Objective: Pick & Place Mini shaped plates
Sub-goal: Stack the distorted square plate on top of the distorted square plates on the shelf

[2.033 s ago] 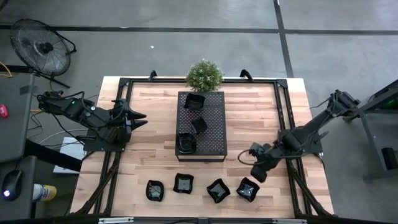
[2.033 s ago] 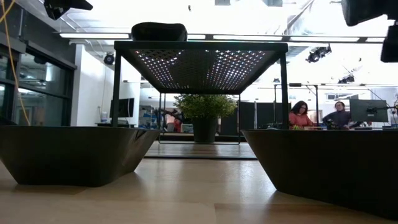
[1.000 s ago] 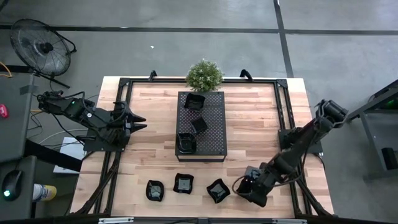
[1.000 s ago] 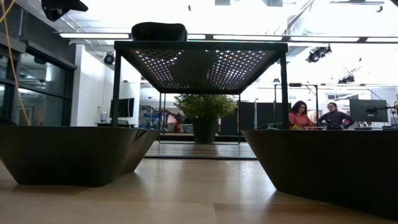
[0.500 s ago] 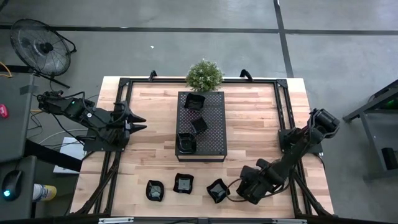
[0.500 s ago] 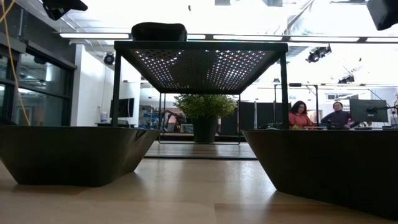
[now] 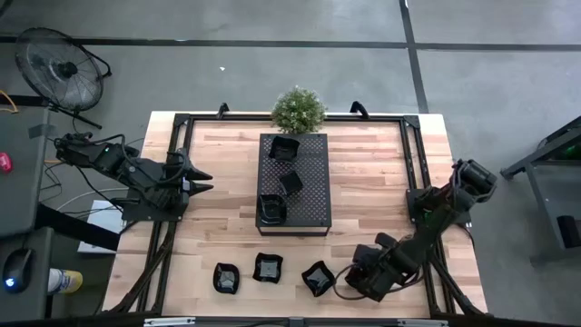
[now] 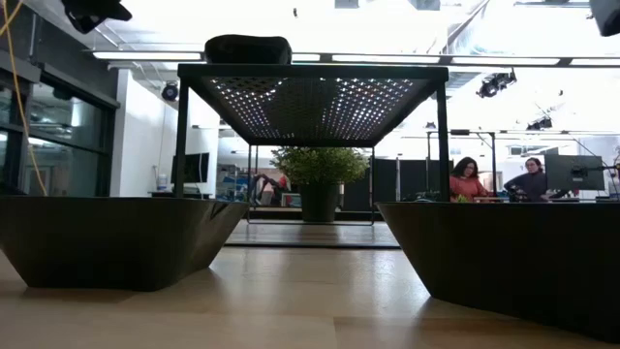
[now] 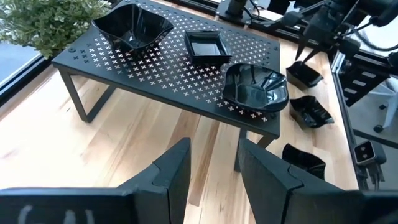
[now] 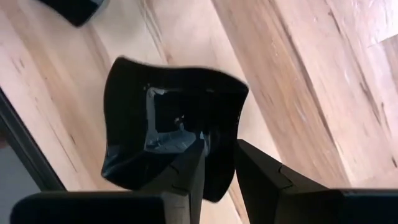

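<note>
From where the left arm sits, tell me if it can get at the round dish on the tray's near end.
Probably yes. The left gripper is open and empty, and the round dish sits uncovered on the perforated tray, with only bare table between them.

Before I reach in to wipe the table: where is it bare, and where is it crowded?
Bare wood lies on both sides of the perforated tray: between it and the left gripper, and between it and the right frame rail. The front edge is crowded: mini plates in a row, and the right gripper shut on one.
</note>
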Available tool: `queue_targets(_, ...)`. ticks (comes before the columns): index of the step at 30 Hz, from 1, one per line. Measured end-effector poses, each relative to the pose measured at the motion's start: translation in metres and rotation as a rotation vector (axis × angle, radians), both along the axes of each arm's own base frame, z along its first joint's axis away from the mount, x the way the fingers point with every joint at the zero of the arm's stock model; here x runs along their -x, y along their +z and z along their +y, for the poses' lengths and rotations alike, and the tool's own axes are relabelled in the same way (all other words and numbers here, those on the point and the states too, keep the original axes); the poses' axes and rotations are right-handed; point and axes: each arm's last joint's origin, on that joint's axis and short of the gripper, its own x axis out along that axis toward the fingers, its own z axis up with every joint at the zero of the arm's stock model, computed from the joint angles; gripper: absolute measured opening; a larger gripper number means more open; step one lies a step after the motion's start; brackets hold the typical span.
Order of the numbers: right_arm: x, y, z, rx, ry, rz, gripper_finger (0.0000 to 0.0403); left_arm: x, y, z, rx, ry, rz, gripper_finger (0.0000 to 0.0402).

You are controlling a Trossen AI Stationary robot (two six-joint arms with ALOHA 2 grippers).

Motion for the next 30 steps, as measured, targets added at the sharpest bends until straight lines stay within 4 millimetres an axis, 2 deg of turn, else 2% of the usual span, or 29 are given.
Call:
queue_targets(4,0.006,-0.002,0.004,0.013,-0.011,-0.009,0.0083,0.001,-0.001,0.0,-0.006,0.0,0.015,0.0134)
queue_targets(10,0.014,-0.017,0.003,-0.018,-0.074,0.027,0.0083,0.001,-0.001,0.0,-0.009,-0.003,0.015,0.0134)
queue_targets(21,0.014,-0.017,0.0,0.028,-0.065,-0.004,0.0083,0.001,-0.001,0.0,-0.01,-0.01,0.017,0.0133)
queue_targets(30,0.016,-0.034,-0.002,-0.03,-0.106,-0.018,0.0083,0.001,-0.001,0.0,-0.011,-0.011,0.017,0.0134)
